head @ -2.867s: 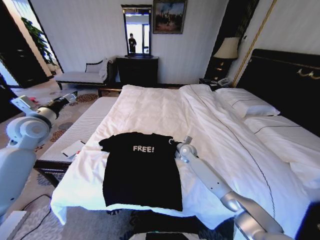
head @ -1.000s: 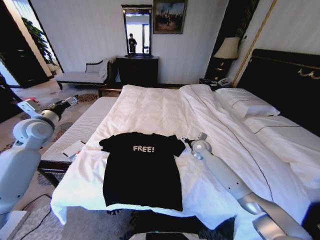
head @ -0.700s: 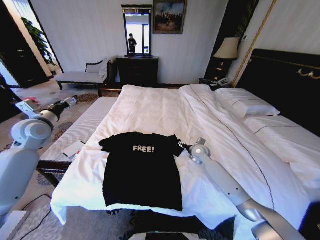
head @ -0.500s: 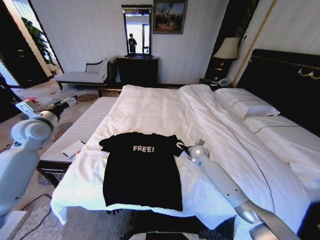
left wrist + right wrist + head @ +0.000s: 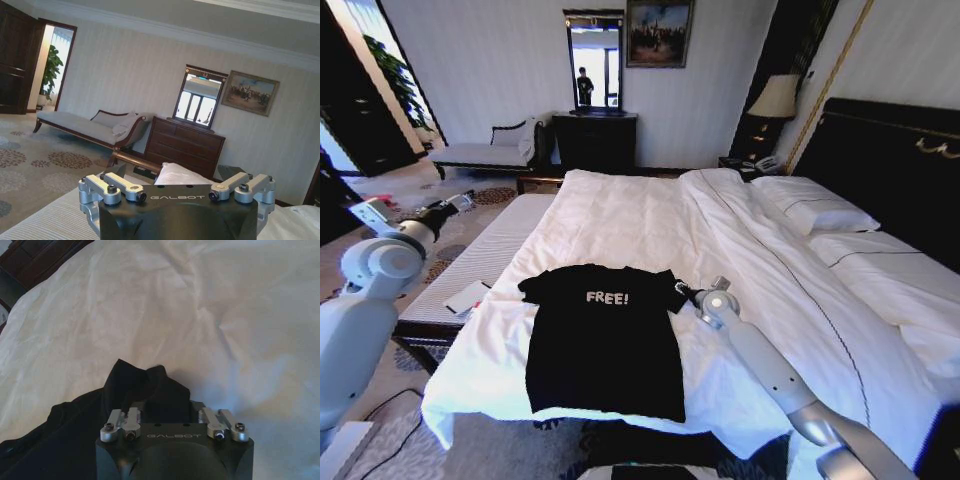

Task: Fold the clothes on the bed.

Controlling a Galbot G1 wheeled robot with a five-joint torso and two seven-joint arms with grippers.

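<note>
We have the black T-shirt [image 5: 603, 335] flat near the bed's [image 5: 650, 215] foot; our right tool [image 5: 688, 293] is closing on its sleeve for folding, while the left tool [image 5: 460, 200] waits aside, grip unclear.

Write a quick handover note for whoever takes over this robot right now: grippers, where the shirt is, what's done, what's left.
Right gripper: at the right sleeve of the black short-sleeved T-shirt; the right wrist view shows bunched sleeve fabric at its fingers, grip unconfirmed.
Left gripper: raised off to the left of the bed, holding nothing.
Shirt: flat, lettering up, near the foot edge of the large white bed.
Done: no fold yet.
Left: all folds.
</note>
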